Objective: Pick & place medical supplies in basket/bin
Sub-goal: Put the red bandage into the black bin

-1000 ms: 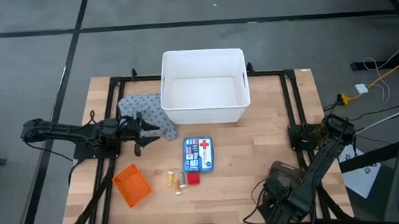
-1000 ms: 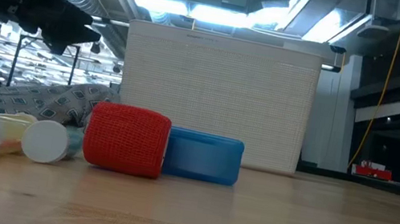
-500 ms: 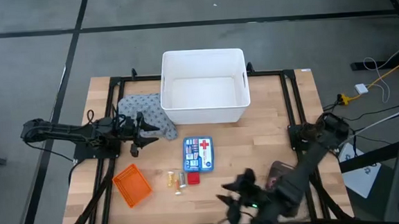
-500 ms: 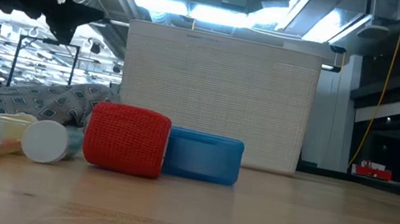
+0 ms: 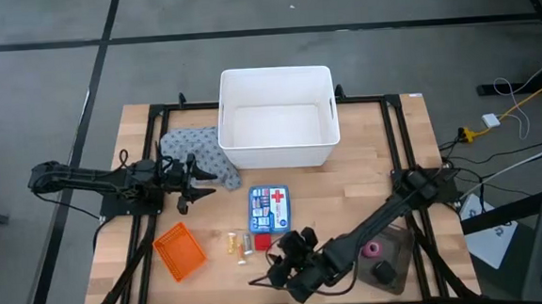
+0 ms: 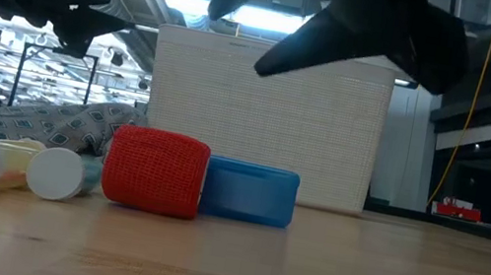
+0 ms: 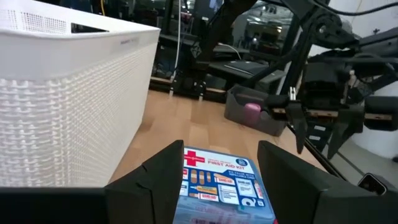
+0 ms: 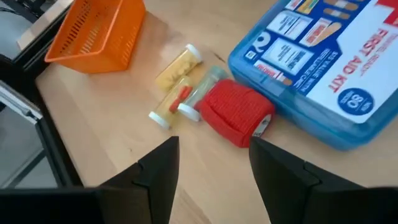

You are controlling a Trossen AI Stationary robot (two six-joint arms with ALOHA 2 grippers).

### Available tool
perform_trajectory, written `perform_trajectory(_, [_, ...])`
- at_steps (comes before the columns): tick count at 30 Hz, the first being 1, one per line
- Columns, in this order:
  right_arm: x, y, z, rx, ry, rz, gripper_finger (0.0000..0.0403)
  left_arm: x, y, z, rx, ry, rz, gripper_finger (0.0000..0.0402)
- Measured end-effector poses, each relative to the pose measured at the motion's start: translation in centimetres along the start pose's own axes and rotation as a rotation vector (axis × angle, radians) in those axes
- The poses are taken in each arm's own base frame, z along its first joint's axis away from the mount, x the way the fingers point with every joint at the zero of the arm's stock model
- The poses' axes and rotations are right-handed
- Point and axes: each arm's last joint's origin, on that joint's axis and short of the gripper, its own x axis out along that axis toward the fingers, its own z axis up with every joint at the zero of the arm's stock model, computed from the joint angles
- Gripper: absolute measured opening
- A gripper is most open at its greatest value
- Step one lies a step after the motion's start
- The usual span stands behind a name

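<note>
Right tool [image 5: 276, 268] gapes empty over red roll [image 8: 237, 113] — overhead shows vials [image 8: 176, 85]; left tool [image 7: 214, 180] open, empty.

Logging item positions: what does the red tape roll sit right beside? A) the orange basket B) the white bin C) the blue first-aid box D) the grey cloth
C: the red tape roll lies against the edge of the blue first-aid box, with the vials on its other side.

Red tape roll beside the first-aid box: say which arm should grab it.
Right. The right gripper hangs open just short of the red tape roll, which shows between its fingers in its wrist view. The left gripper sits farther off by the grey cloth.
</note>
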Motion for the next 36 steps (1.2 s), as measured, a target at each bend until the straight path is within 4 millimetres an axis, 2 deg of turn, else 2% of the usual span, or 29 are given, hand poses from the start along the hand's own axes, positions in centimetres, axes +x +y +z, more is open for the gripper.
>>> perform_trajectory(7, [0.5,-0.2,-0.4,0.024,-0.003,-0.008,0.0194,0.0,0.0,0.0,-0.005,-0.001,0.000,0.0201])
perform_trajectory(12, [1.9,-2.0,-1.9,0.070,-0.001,-0.024,0.0194,0.0,0.0,0.0,-0.008,0.002,-0.001,0.0201])
perform_trajectory(16, [3.4,-3.1,-3.4,0.149,-0.024,0.084,0.0194,0.0,0.0,-0.1,-0.008,0.018,-0.015,0.0201])
perform_trajectory(20, [4.0,-3.4,-3.7,0.175,-0.084,0.218,0.0194,0.0,0.0,-0.1,-0.007,0.017,-0.014,0.0201])
perform_trajectory(36, [4.7,-5.2,-4.0,0.181,-0.128,0.113,0.0194,0.0,0.0,-0.1,-0.007,0.015,-0.007,0.0201])
